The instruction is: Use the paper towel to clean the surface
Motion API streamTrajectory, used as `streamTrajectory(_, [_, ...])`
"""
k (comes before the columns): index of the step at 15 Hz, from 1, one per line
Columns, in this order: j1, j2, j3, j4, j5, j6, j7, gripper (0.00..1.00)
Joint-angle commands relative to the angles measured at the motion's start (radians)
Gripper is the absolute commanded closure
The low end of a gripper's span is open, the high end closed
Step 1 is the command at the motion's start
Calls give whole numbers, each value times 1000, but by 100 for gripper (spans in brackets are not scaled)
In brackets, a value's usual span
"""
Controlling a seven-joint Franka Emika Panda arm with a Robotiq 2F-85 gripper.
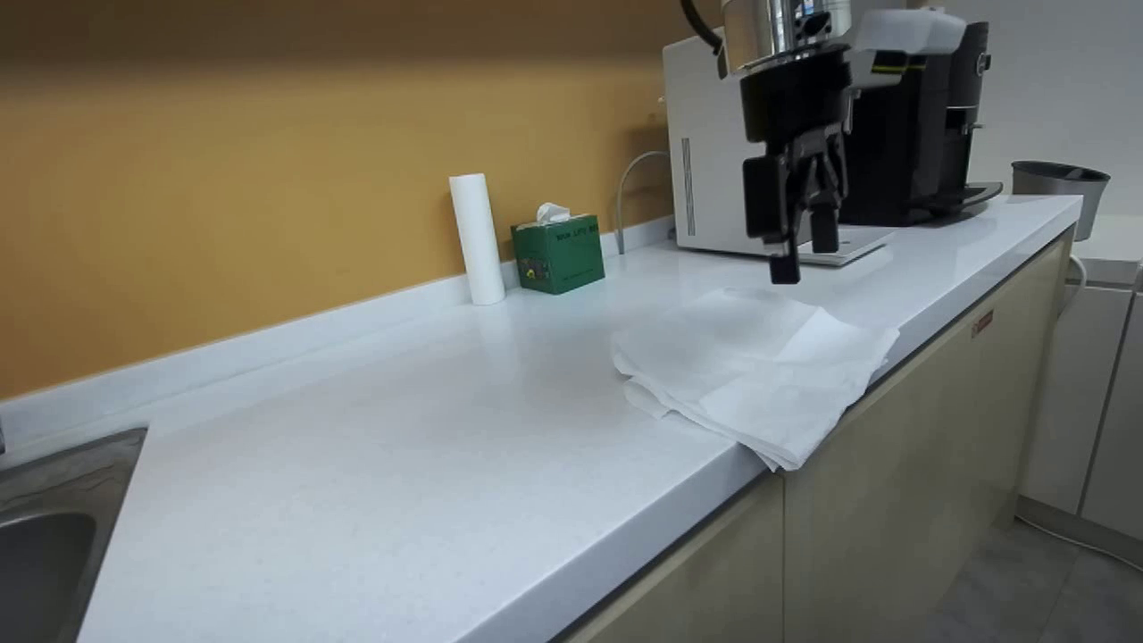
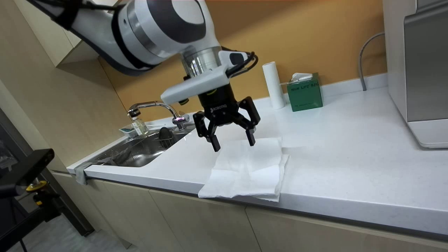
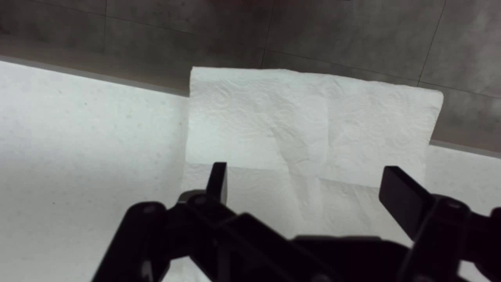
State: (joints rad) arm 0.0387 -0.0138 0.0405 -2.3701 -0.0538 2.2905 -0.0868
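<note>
In an exterior view, the paper towel (image 1: 759, 366) lies rumpled and in layers on the front edge of the worktop (image 1: 357, 464), most of it resting on top and a loose end drooping past the edge. The gripper (image 1: 805, 254) hangs tips down over the part farther back; how high the tips sit above the sheet is hard to judge from this angle. By the back edge a white paper roll (image 1: 478, 241) stands on end, and just beside it a green box (image 1: 563, 257) with a tissue (image 1: 552, 212) poking from its top. Farther along the back edge comes a white machine (image 1: 719, 161), and beyond that, towards the right end, a black machine (image 1: 915, 152). A metal sink (image 1: 103, 451) is let into the left end.

In an exterior view, the arm (image 2: 164, 31) reaches in from the upper left and the jaws stand wide apart. A tap (image 2: 157, 104) arches at the sink, with a bottle (image 2: 140, 126) just beside it. Cupboard doors (image 2: 196, 213) run below the front edge, and the paper towel hangs over that edge between the sink and the white machine.

In the wrist view, the fingers (image 3: 407, 199) come in from below with a broad gap between them, the creased sheet showing through it. The sheet juts beyond the front edge over the grey floor (image 3: 332, 23); bare worktop shows to its left and right.
</note>
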Motion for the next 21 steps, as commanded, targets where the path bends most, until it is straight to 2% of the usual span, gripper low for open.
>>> streamTrajectory(1, [21,124,20,94,8,47,-14,0])
streamTrajectory(7, [32,281,35,223,4,111,-13,0])
streamTrajectory(17, [31,423,58,345,18,83,-47,0])
streamTrajectory(18, [30,430,59,350,18,78,-52,10])
streamTrajectory(19, [30,436,60,355,19,74,-56,26])
streamTrajectory(21, [30,442,60,361,19,71,-64,40])
